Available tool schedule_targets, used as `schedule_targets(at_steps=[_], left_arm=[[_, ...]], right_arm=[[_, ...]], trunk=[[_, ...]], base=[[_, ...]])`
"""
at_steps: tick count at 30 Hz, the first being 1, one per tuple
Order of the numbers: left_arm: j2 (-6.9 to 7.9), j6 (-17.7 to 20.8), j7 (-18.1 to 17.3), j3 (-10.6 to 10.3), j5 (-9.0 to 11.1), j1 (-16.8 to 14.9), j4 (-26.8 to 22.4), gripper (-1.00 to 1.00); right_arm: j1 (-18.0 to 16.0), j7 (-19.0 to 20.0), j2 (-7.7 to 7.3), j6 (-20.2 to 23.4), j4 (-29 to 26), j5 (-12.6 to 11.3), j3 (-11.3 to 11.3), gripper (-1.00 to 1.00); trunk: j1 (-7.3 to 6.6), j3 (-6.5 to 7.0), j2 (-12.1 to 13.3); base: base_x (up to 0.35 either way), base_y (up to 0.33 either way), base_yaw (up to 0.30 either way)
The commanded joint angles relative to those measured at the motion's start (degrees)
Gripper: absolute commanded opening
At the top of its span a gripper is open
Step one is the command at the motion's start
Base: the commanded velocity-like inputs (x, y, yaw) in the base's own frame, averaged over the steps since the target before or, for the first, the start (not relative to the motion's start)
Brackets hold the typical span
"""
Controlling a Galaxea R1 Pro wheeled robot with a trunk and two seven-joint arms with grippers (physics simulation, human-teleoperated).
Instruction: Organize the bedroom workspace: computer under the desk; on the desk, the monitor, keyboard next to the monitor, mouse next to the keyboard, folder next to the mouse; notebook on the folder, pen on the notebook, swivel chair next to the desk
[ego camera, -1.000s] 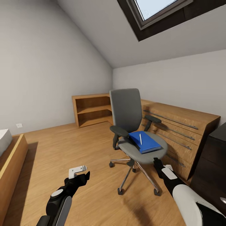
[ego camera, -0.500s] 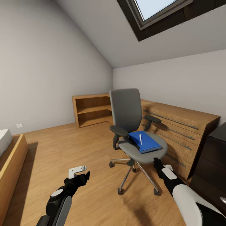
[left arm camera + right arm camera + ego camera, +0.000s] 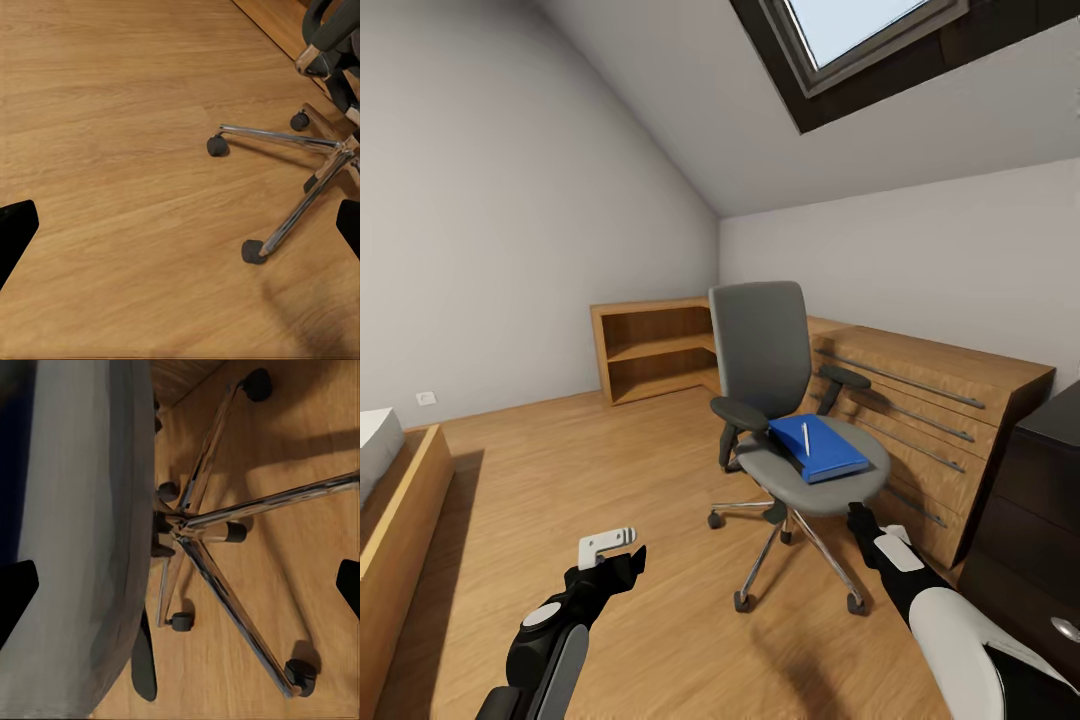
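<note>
Centrally, grey upholstered swivel chair [image 3: 780, 400] — flat blue folder [image 3: 820, 449]

No readable text, label, brand, number or sign appears on any surface in the three current views.

Pen [image 3: 806, 438] on folder [image 3: 820, 449] on swivel chair [image 3: 785, 400], before the shelving [image 3: 653, 349].

Even, bright daylight, soft and diffuse; skylight [image 3: 865, 40] is the evident source, pane blown out pale. No glare on the wood floor [image 3: 590, 480]. Soft shadows under the chair [image 3: 790, 440] and beside the bed frame [image 3: 400, 540]. Head view stretched toward edges, wide-angle. Wrist views slightly soft; chair seat close up blurred.
</note>
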Motion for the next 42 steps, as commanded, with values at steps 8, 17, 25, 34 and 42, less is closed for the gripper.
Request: schedule_targets(at_steps=[8, 17, 25, 34, 42], left_arm=[[0.00, 0.20, 0.51, -0.03, 0.61, -0.03, -0.07, 1.00], [0.00, 0.20, 0.51, -0.06, 0.61, -0.03, -0.07, 1.00], [-0.06, 0.11, 0.68, -0.30, 0.61, -0.03, -0.02, 1.00], [-0.08, 0.11, 0.65, -0.37, 0.61, -0.03, -0.02, 1.00], [-0.08, 0.11, 0.54, -0.38, 0.61, -0.03, -0.04, 1.00]], right_arm=[[-0.02, 1.33, 0.04, 0.01, -0.10, -0.54, 0.11, 1.00], [-0.02, 1.98, 0.05, 0.09, -0.08, -0.51, 0.11, 1.00], [0.03, 5.93, -0.04, 2.01, 0.05, -0.59, 0.05, 1.00], [0.15, 14.48, -0.52, 9.96, 0.14, -0.60, -0.01, 1.00], [0.16, 15.06, -0.65, 11.33, 0.17, -0.68, -0.06, 1.00]], trunk=[[-0.03, -0.06, -0.03], [-0.03, -0.06, -0.03], [-0.03, -0.06, -0.03], [-0.03, -0.06, -0.03], [-0.03, -0.06, -0.03]], base=[[-0.292, 0.000, 0.000], [-0.135, 0.000, 0.000], [0.103, 0.000, 0.000], [0.010, 0.000, 0.000], [0.222, 0.000, 0.000]])
